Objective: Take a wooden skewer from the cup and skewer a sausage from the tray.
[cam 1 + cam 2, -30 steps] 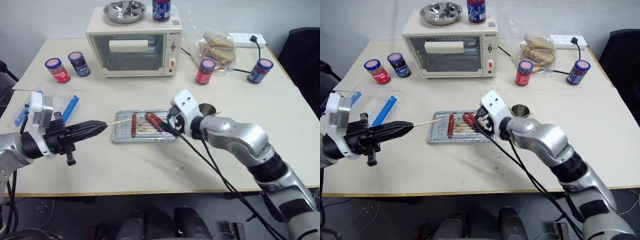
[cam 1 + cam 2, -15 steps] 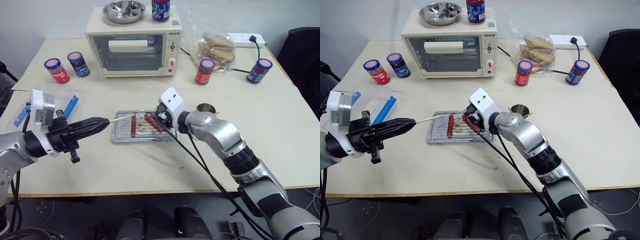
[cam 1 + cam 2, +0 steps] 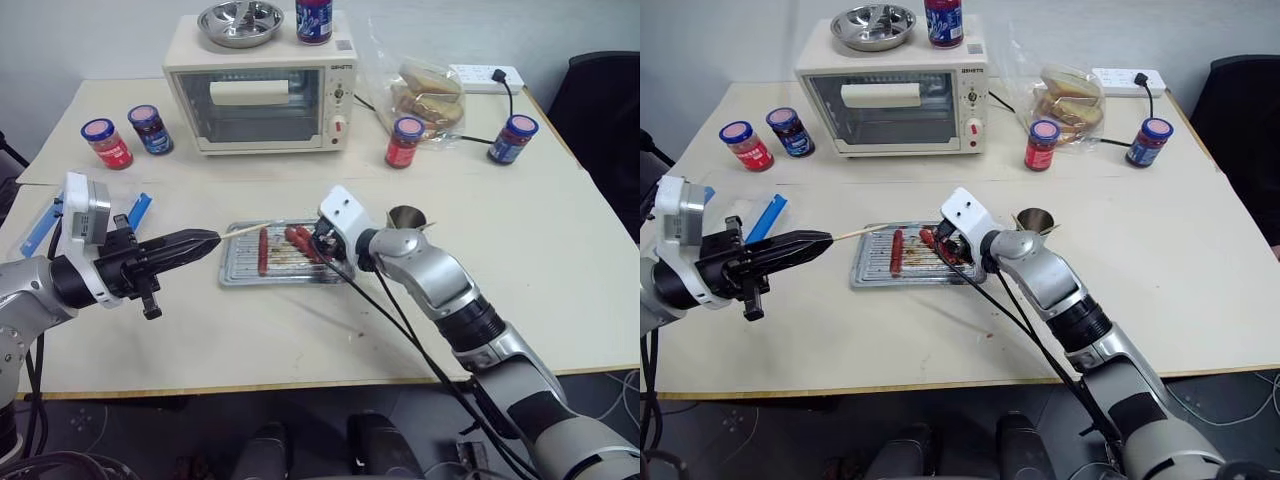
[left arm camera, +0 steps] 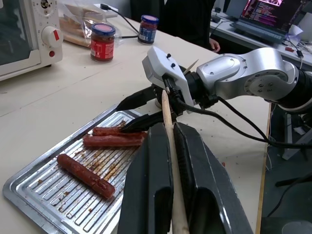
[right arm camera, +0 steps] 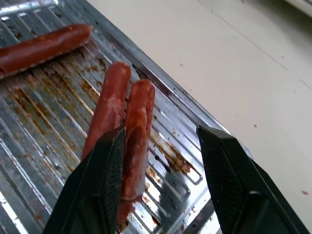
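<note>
The silver tray (image 3: 238, 270) lies mid-table with three reddish-brown sausages on it. One sausage (image 3: 263, 250) lies alone at the left, and a pair (image 5: 137, 127) lies side by side at the right. My right gripper (image 5: 163, 134) is open and low over the tray's right end. The nearer sausage of the pair lies just inside one of its fingers (image 5: 100, 185). My left gripper (image 3: 203, 241) hovers left of the tray, shut on a wooden skewer (image 4: 167, 130) that points level toward the sausages. The steel cup (image 3: 405, 216) stands right of the tray with more skewers in it.
A toaster oven (image 3: 262, 95) with a steel bowl (image 3: 238, 22) on top stands at the back. Jars (image 3: 103, 142) (image 3: 148, 128) (image 3: 403, 140) (image 3: 511, 138) flank it, with bagged bread (image 3: 430, 95) behind. A clear box with blue clips (image 3: 138, 210) sits at the left edge.
My right gripper has moved left from the tray's right rim and sunk onto the pair of sausages, with its fingers closer together. The left gripper and skewer have shifted slightly toward the tray.
</note>
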